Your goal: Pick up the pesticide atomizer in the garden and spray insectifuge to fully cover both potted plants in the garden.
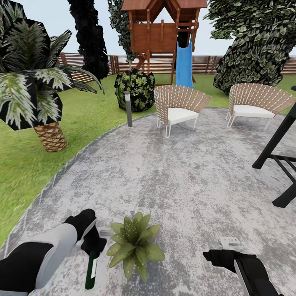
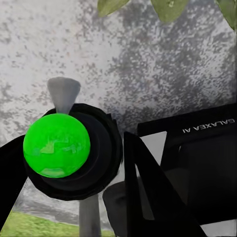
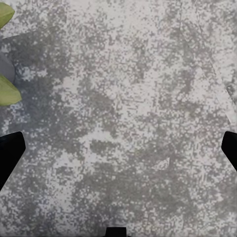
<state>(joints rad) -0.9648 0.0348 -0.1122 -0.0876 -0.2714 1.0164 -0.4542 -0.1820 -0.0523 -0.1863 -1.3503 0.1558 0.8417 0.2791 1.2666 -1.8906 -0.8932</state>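
Left tool [image 1: 93, 243] clamps the pesticide atomizer [image 1: 91, 269], bottle hanging down, spray head just beside the potted plant [image 1: 135, 243] on the patio [image 1: 176, 172], presumably for spraying. Right tool [image 1: 224, 253] idles apart, fingers spread, empty.

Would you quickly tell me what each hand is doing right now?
Left hand: closed on the pesticide atomizer, beside a potted plant.
Right hand: open, holding nothing, above the patio.
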